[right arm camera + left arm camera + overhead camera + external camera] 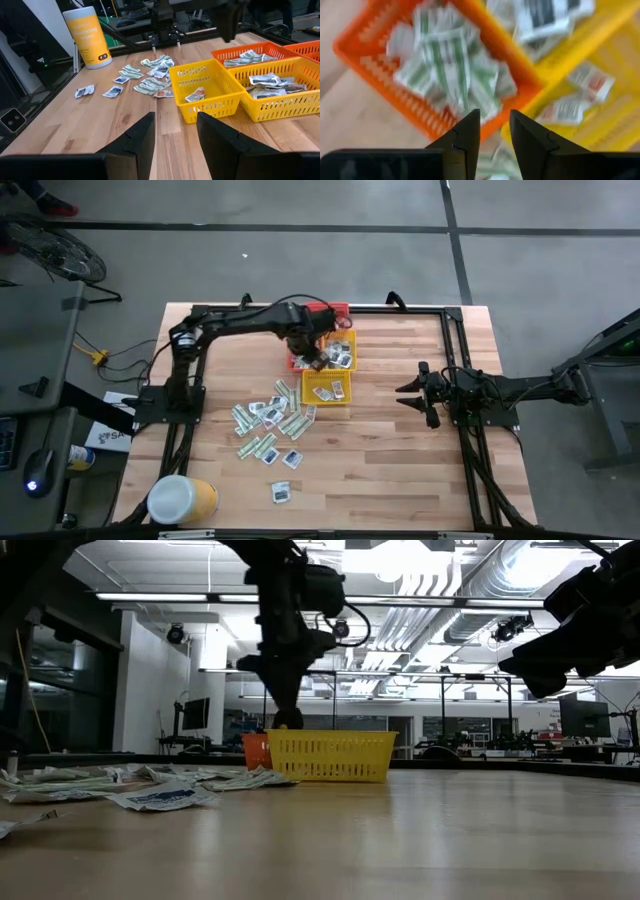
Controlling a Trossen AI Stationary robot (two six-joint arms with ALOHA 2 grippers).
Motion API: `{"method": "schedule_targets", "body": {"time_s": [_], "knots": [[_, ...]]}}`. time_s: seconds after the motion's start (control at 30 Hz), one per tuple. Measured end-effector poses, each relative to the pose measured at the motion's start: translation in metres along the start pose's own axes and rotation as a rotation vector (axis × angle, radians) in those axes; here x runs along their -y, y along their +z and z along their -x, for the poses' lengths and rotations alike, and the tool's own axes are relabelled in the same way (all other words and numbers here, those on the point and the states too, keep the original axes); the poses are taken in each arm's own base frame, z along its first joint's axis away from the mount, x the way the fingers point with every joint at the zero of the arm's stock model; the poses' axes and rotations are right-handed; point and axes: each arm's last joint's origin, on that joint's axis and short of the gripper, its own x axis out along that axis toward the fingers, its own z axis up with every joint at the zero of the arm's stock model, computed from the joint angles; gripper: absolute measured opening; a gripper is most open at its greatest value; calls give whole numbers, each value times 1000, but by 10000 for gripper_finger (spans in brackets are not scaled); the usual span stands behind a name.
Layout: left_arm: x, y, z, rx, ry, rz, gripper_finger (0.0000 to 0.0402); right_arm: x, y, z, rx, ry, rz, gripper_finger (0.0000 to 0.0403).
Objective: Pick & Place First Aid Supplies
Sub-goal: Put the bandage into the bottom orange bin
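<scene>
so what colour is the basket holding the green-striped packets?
Orange basket, clearest in the left wrist view; the green-and-white packets lie inside it.

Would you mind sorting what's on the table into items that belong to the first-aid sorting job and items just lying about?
Belongs to the job:
- loose packets
- orange basket
- yellow baskets
- left gripper, over the orange basket

Just lying about:
- yellow tub
- right gripper, waiting aside

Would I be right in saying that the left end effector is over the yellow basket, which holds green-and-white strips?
Not quite: the left end effector is over the orange basket, as the left wrist view shows. The green-and-white strips do lie in that basket.
</scene>
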Motion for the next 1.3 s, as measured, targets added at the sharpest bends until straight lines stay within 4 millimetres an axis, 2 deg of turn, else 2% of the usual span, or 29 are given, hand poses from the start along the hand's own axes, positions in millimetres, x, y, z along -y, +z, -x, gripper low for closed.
{"method": "schedule_targets", "body": {"time_s": [0.17, 0.37, 0.6, 0.8, 0.93, 1.07, 1.2, 1.3], "knots": [[-10, -32, 5, -6, -4, 16, 106, 0, 0, 0, 0, 0, 0, 139], [-32, -77, 3, -10, -85, 114, 106, 0, 0, 0, 1, 0, 0, 139], [-53, -119, -23, 9, -150, 299, 106, 0, 0, 0, 0, 0, 0, 139], [-59, -147, -44, 61, -282, 356, 109, 0, 0, 0, 0, 0, 0, 139], [-68, -165, -49, 72, -302, 406, 138, 0, 0, 0, 0, 0, 0, 139], [-78, -180, -50, 102, -296, 513, 187, 0, 0, 0, 0, 0, 0, 139], [-84, -188, -58, 155, -328, 661, 225, 0, 0, 0, 0, 0, 0, 139], [-86, -191, -66, 190, -385, 736, 235, 0, 0, 0, 0, 0, 0, 139]]}}
